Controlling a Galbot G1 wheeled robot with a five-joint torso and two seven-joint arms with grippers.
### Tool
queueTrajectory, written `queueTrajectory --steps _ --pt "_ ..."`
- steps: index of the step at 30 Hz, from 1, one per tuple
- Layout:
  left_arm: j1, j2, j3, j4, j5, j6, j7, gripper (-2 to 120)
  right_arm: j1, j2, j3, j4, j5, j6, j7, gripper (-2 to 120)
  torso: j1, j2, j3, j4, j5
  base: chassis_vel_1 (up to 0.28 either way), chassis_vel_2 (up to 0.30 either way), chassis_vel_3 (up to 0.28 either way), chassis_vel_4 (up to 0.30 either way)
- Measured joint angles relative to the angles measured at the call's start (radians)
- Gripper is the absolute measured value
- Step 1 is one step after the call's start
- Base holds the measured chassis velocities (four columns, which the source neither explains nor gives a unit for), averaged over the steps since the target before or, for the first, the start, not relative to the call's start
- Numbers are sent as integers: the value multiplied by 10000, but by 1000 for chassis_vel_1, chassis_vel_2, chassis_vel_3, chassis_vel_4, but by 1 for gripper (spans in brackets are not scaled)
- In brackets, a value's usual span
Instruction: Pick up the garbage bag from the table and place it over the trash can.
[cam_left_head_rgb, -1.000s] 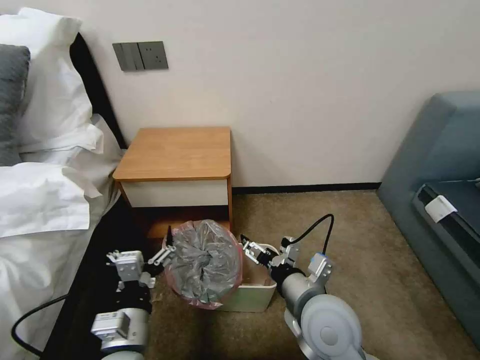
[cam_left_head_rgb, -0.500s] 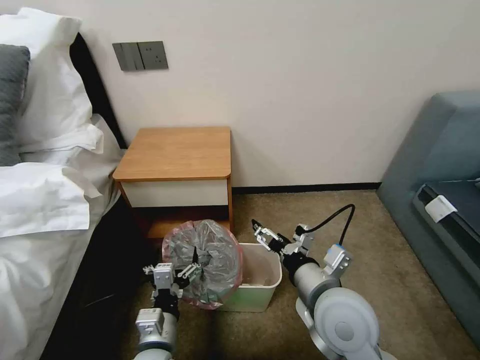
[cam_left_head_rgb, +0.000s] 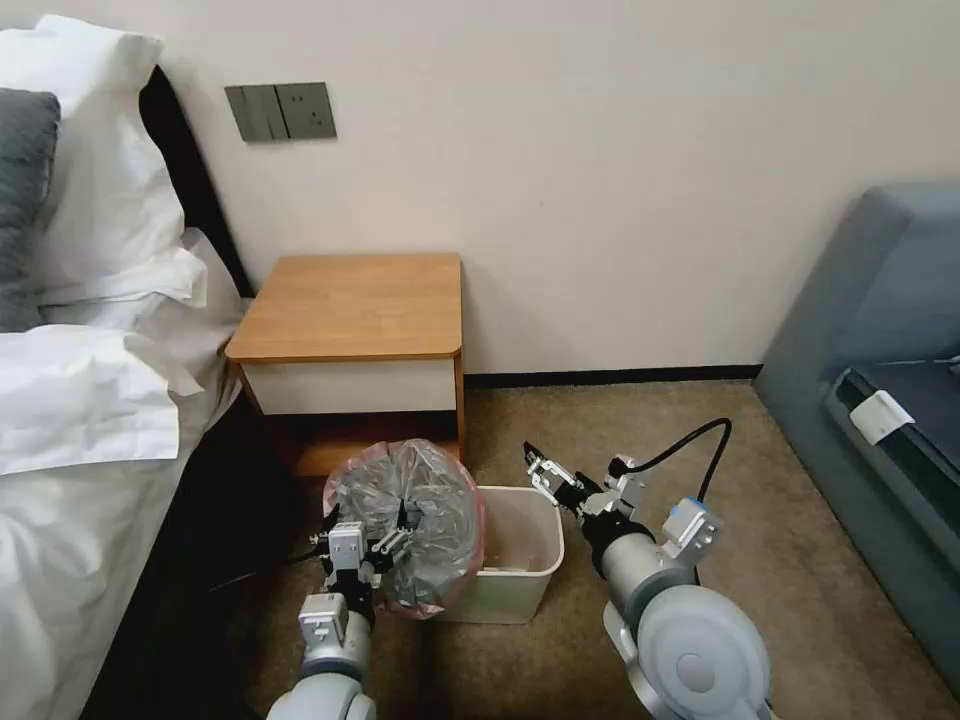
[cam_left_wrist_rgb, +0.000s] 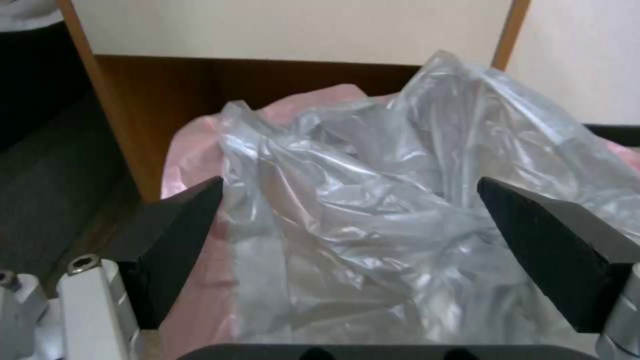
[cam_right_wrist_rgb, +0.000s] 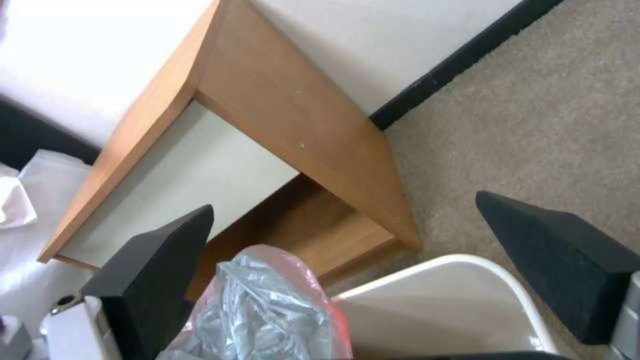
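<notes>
Both of my grippers are spread wide and holding nothing. Left gripper (cam_left_head_rgb: 365, 548) sits right against the near side of the garbage bag (cam_left_head_rgb: 410, 520); in the left wrist view the crinkled grey film (cam_left_wrist_rgb: 373, 220) fills the gap between my fingers. Right gripper (cam_left_head_rgb: 548, 472) hovers over the far right corner of the trash can (cam_left_head_rgb: 520, 585), on the carpet (cam_left_head_rgb: 620, 420) in front of the table (cam_left_head_rgb: 350, 305). That bag bulges over the can's left end only, and the can's right half looks uncovered. As I judge it, a good job means pinching the pinkish rim (cam_left_wrist_rgb: 193, 160), not loose film, then drawing it gently across toward the bare right rim without tipping the can.
</notes>
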Motion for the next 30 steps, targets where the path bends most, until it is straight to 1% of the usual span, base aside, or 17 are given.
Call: queueTrajectory --steps 2,10,20,21,22,23,24,30 --pt "-132 42 -23 50 -85 175 -77 96 4 3 -20 -58 -9 12 0 100 0 0 0 0 0 0 0 0 0" --pt "-258 49 -45 203 -144 316 -153 92 86 -42 -6 -156 3 34 1 100 0 0 0 0 0 0 0 0 0" --pt "-225 81 -24 210 -243 519 -176 91 46 -9 -26 -136 5 50 0 100 0 0 0 0 0 0 0 0 0" --pt "-223 82 6 232 -255 529 -176 83 27 -1 -42 -120 -3 58 0 100 0 0 0 0 1 0 0 0 0" --pt "-225 76 28 262 -255 529 -176 79 17 0 -45 -112 -15 65 0 100 0 0 0 0 0 0 0 0 0" --pt "-225 76 28 262 -255 529 -176 79 17 0 -45 -112 -15 65 0 100 0 0 0 0 0 0 0 0 0" --pt "-229 60 52 289 -256 529 -176 76 7 0 -44 -101 -24 75 0 100 0 0 0 0 1 0 0 0 0" --pt "-269 13 142 412 -258 530 -178 79 -36 -16 18 -92 -30 111 0 100 0 0 0 0 1 0 0 0 0"
